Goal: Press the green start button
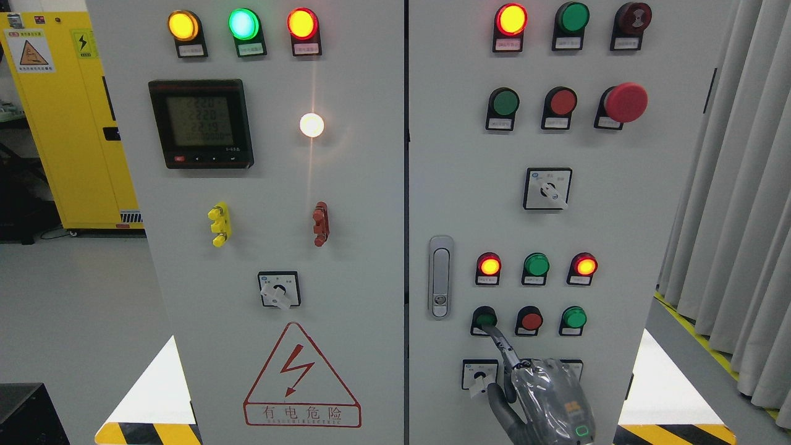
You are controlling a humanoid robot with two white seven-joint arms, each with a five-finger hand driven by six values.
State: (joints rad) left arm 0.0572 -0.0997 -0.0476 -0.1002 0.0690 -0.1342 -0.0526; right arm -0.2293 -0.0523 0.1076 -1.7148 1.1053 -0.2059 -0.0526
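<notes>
The green start button (485, 319) sits at the left end of the lowest row of push buttons on the right cabinet door (667, 185), low on that door and just right of the door latch (440, 277). You see only part of its green face: the right hand's (544, 395) extended index finger (499, 343) lies across its lower edge and touches it. The hand comes up from the bottom edge right of the middle, and its wrist is cut off there. The thumb is out to the left, the other fingers are hidden behind the plastic-wrapped back of the hand, and the hand grasps nothing. You cannot tell whether the button is pressed in.

In that row you count three buttons: the green one, a red button (530, 321) and another green button (574, 317). Above them are three lamps, two lit red with a green between. Below, the hand partly covers a rotary switch (479, 374), and a second plate behind the hand is almost wholly hidden.

The labels under the buttons are too small to read. The left door (346, 247) carries three lit lamps at its top edge, one digital meter (201, 123) and a warning triangle (301, 377) near its bottom edge.
</notes>
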